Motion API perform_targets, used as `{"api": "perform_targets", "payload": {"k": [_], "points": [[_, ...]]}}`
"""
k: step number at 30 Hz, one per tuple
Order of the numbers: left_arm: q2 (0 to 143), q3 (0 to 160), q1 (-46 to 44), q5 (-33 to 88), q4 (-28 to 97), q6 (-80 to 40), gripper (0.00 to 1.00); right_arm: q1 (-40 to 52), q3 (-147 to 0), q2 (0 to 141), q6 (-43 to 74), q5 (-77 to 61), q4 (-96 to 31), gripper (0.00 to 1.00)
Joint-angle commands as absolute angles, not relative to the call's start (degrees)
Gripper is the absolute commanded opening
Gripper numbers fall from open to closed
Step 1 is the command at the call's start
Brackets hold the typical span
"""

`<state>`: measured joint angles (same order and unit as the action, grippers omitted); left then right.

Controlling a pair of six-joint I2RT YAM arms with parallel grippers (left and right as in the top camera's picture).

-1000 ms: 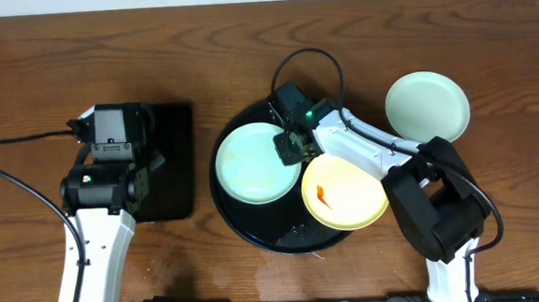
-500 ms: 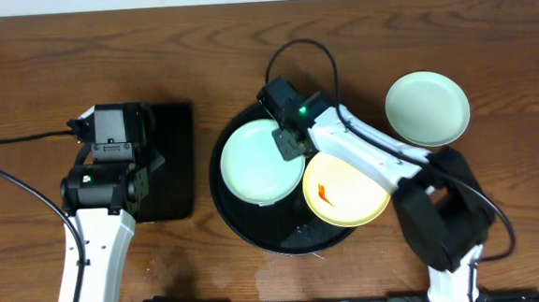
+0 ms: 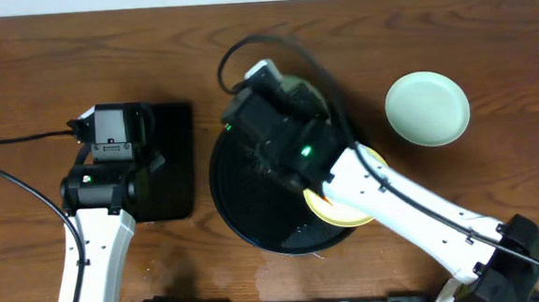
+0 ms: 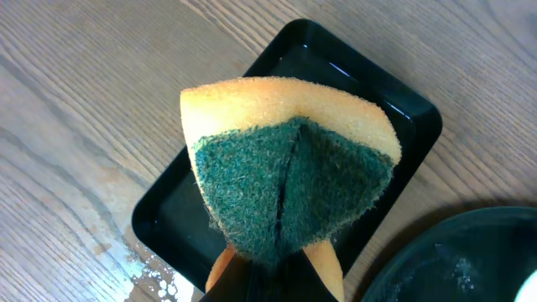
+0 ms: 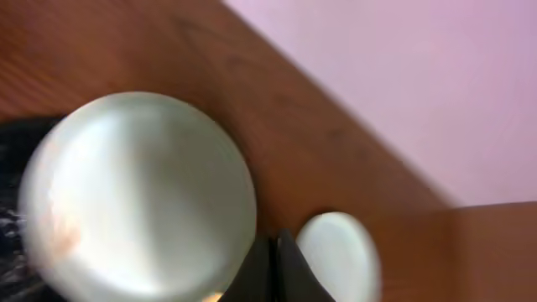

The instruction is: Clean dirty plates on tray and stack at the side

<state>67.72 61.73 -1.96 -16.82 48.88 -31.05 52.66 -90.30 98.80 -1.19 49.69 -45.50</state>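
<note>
My right gripper (image 5: 274,252) is shut on the rim of a pale mint-blue plate (image 5: 138,197) and holds it lifted; the view is blurred. A faint orange smear shows near the plate's left edge. From overhead the raised right arm (image 3: 278,132) hides this plate. The pale yellow plate (image 3: 353,211) with an orange smear lies on the right of the round black tray (image 3: 245,209), partly under the arm. A second mint plate (image 3: 426,109) lies on the table right of the tray; it also shows in the right wrist view (image 5: 340,256). My left gripper (image 4: 277,273) is shut on a sponge.
The sponge (image 4: 289,168) is yellow with a green scouring face and hangs over a small rectangular black tray (image 4: 394,109), which also shows from overhead (image 3: 172,166). Water drops lie on the wood by that tray's near corner. The right arm's cable (image 3: 245,54) loops above the round tray.
My right arm has risen and swung back-left, lifting the mint plate off the round tray's left side. The left arm and sponge have not moved.
</note>
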Motion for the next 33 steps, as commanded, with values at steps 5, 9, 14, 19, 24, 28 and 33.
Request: {"api": "perform_targets", "payload": {"k": [5,9,14,19,24,28,33], "points": [[67.9,62.5,-1.7,-17.1,49.0,-30.7,0.08,57.0,-90.7,98.9,-8.4,65.6,-43.3,0.01],[67.9,62.5,-1.7,-17.1,49.1,-30.7,0.08,54.9,-90.7,98.9,1.5,58.9,-44.2,0.01],[67.9,62.5,-1.7,-17.1,49.2,-30.7,0.08,45.1,-90.7,99.4,15.9,35.2,-48.9,0.23],[68.1,62.5,-1.7,-17.1,49.2,-30.7,0.08,31.5,-89.4,102.0,20.6,10.1,-50.3,0.41],[68.9,62.4,-1.7,-17.1,49.2,-30.7,0.08,22.3,-88.4,108.5,20.2,-2.2,-50.1,0.41],[69.4,62.4,-1.7,-17.1,49.1,-30.7,0.08,20.4,-88.4,113.7,17.6,-6.1,-47.3,0.43],[69.9,62.4,-1.7,-17.1,49.1,-30.7,0.08,20.3,-88.4,118.5,16.0,-6.2,-43.0,0.44]]}}
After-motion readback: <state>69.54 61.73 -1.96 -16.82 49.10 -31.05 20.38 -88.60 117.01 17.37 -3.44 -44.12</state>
